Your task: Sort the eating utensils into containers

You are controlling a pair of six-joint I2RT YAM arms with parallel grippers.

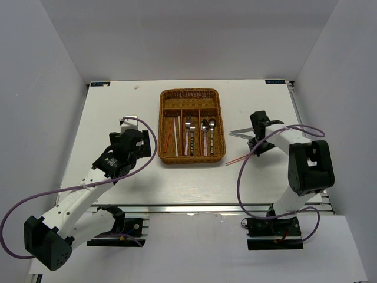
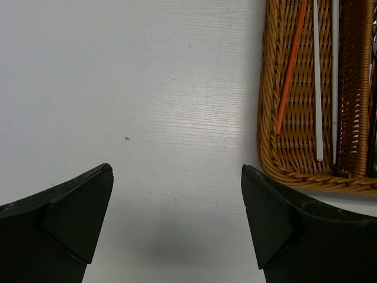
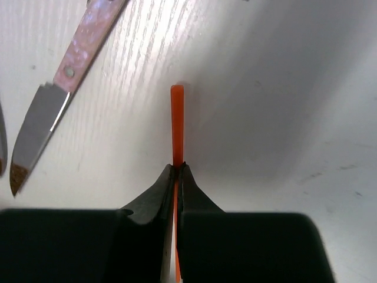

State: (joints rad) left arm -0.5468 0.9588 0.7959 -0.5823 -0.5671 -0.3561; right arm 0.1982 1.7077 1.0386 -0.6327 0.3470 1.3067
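The brown wicker tray [image 1: 161, 127] lies at table centre. It holds a red chopstick [image 1: 168, 134] and white chopsticks [image 1: 175, 131] in its left narrow section, forks [image 1: 188, 138] in the middle one and spoons [image 1: 207, 131] in the right one. My right gripper [image 1: 254, 143] is right of the tray, shut on a second red chopstick [image 1: 238, 157] that slants down-left over the table. In the right wrist view the jaws [image 3: 177, 168] pinch this chopstick [image 3: 177, 118]. Silver knives [image 1: 238, 133] lie beside it. My left gripper [image 1: 138, 142] is open and empty, left of the tray.
In the left wrist view the tray's corner [image 2: 265, 118] shows with the red chopstick [image 2: 290, 65] and white chopsticks [image 2: 317, 88] inside. A pink-handled utensil [image 3: 88, 35] with a silver pointed tip lies left of my right gripper. White walls enclose the table.
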